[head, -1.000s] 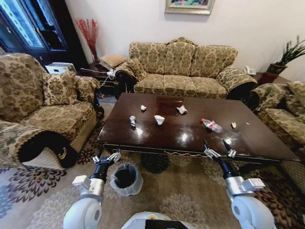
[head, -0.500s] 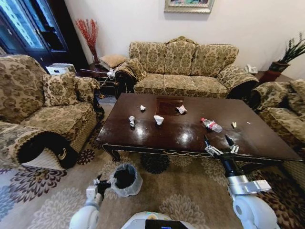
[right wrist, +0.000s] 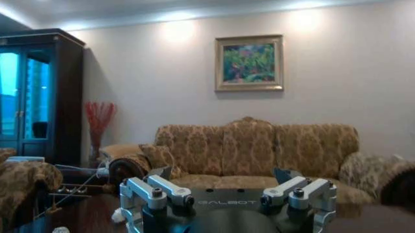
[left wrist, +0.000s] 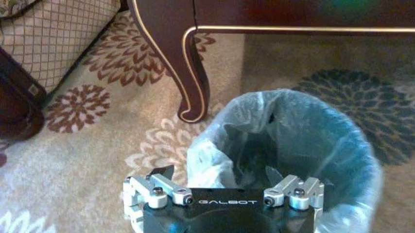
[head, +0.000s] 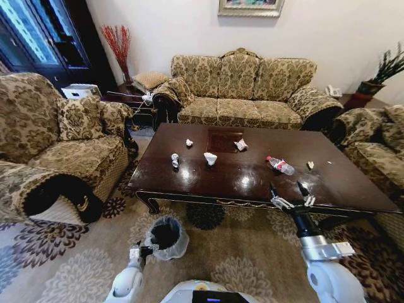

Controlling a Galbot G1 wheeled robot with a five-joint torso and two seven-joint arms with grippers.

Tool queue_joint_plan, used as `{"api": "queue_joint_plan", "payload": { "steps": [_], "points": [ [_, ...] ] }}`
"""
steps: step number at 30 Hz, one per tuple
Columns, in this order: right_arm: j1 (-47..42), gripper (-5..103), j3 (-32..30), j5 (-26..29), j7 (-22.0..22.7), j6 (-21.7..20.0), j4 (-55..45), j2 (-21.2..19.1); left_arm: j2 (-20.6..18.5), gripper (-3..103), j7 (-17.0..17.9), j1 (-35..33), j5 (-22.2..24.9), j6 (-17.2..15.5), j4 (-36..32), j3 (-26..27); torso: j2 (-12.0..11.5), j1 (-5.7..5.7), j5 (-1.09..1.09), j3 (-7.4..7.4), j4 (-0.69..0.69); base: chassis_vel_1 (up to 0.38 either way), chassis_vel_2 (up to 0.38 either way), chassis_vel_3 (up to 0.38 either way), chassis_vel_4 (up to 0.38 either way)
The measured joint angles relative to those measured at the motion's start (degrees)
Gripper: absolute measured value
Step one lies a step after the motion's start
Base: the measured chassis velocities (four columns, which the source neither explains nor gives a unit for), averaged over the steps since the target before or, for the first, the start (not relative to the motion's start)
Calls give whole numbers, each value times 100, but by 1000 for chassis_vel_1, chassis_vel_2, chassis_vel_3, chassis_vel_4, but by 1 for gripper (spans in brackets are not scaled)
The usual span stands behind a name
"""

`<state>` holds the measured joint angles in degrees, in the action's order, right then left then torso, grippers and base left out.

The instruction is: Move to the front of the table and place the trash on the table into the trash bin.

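Note:
The dark glossy table [head: 353, 183] stands ahead of me. On it lies the trash: white paper wads [head: 210, 158], [head: 175, 160], [head: 240, 145], a small wad [head: 189, 142], a clear bottle [head: 279, 165] with a red label, and a yellowish scrap [head: 310, 165]. The bag-lined trash bin [head: 165, 237] stands on the carpet before the table's left front leg. My left gripper [head: 140, 251] hangs low at the bin's near rim, open and empty; in its wrist view, the left gripper [left wrist: 217, 172] is just over the bin [left wrist: 304, 141]. My right gripper [head: 291, 195] hovers open over the table's front edge, near the bottle.
A sofa [head: 243, 88] stands behind the table, with armchairs at the left [head: 57, 145] and right [head: 379, 151]. The carved table leg [left wrist: 194, 82] stands close to the bin. A patterned carpet [head: 240, 252] covers the floor between me and the table.
My left arm has dropped and drawn back from the table's front left corner to the bin's near rim. The right gripper has barely moved.

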<state>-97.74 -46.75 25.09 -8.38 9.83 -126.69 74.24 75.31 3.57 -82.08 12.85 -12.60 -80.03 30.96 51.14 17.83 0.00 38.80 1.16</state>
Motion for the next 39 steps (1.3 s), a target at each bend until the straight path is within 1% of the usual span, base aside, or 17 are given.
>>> {"api": "queue_joint_plan", "payload": {
  "steps": [3, 4, 9, 10, 18, 19, 21, 22, 23, 26, 28, 29, 31, 33, 35, 36, 39],
  "points": [
    [-68, 100, 30, -49, -22, 40, 17, -11, -74, 97, -35, 317, -29, 142, 586, -49, 0, 0, 0, 0, 1, 0, 0, 0, 0],
    [-68, 100, 30, -49, -22, 40, 17, -11, -74, 97, -35, 317, -29, 142, 586, -49, 0, 0, 0, 0, 1, 0, 0, 0, 0],
    [-86, 100, 15, -69, -51, 111, -12, 3, -114, 97, -107, 742, -36, 222, 1284, -183, 0, 0, 0, 0, 1, 0, 0, 0, 0],
    [-86, 100, 15, -69, -51, 111, -12, 3, -114, 97, -107, 742, -36, 222, 1284, -183, 0, 0, 0, 0, 1, 0, 0, 0, 0],
    [-206, 100, -60, -105, -79, 125, -45, -14, -109, 97, -235, 1382, -41, 476, 2260, -303, 0, 0, 0, 0, 1, 0, 0, 0, 0],
    [-206, 100, -60, -105, -79, 125, -45, -14, -109, 97, -235, 1382, -41, 476, 2260, -303, 0, 0, 0, 0, 1, 0, 0, 0, 0],
    [-210, 100, -62, -117, -78, 125, -14, -14, -109, 97, -262, 1554, -86, 502, 2486, -349, 0, 0, 0, 0, 1, 0, 0, 0, 0],
    [-210, 100, -57, -135, -76, 123, -3, -14, -100, 93, -262, 1643, -151, 488, 2596, -362, 0, 0, 1, 0, 1, 0, 0, 0, 0],
    [-210, 100, -57, -135, -76, 123, -3, -14, -100, 93, -262, 1643, -151, 488, 2596, -362, 0, 0, 1, 0, 1, 0, 0, 0, 0],
    [-215, 100, -17, -169, -64, 105, 4, 8, -60, 82, -272, 1959, -225, 472, 2974, -372, 0, 0, 0, 0, 1, 0, 0, 0, 0],
    [-222, 100, -14, -173, -61, 102, 3, 11, -56, 82, -295, 2012, -232, 477, 3041, -373, 0, 0, 1, 0, 0, 0, 0, 0, 0],
    [-233, 100, -13, -175, -49, 96, 1, 11, -48, 74, -328, 2087, -243, 488, 3149, -376, 0, 0, 0, 0, 0, 0, 0, 0, 0],
    [-255, 100, -31, -175, -10, 69, -10, -24, -26, 66, -360, 2193, -267, 427, 3283, -369, 0, 0, 0, 0, 0, 0, 0, 0, 0],
    [-263, 100, -41, -170, 9, 57, -24, -42, -18, 66, -360, 2212, -266, 394, 3297, -357, 0, 0, 0, 0, 0, 0, 0, 0, 0],
    [-263, 100, -55, -156, 30, 39, -52, -54, -11, 58, -361, 2215, -261, 314, 3292, -344, 0, 0, 0, 0, 0, 0, 0, 0, 0],
    [-263, 100, -55, -156, 30, 39, -52, -54, -11, 58, -361, 2215, -261, 314, 3292, -344, 0, 0, 0, 0, 0, 0, 0, 0, 0],
    [-254, 100, -53, -148, 47, 35, -51, -15, -3, 45, -353, 2192, -261, 190, 3234, -317, 0, 0, 0, 0, 0, 0, 0, 0, 0]
  ]
}}
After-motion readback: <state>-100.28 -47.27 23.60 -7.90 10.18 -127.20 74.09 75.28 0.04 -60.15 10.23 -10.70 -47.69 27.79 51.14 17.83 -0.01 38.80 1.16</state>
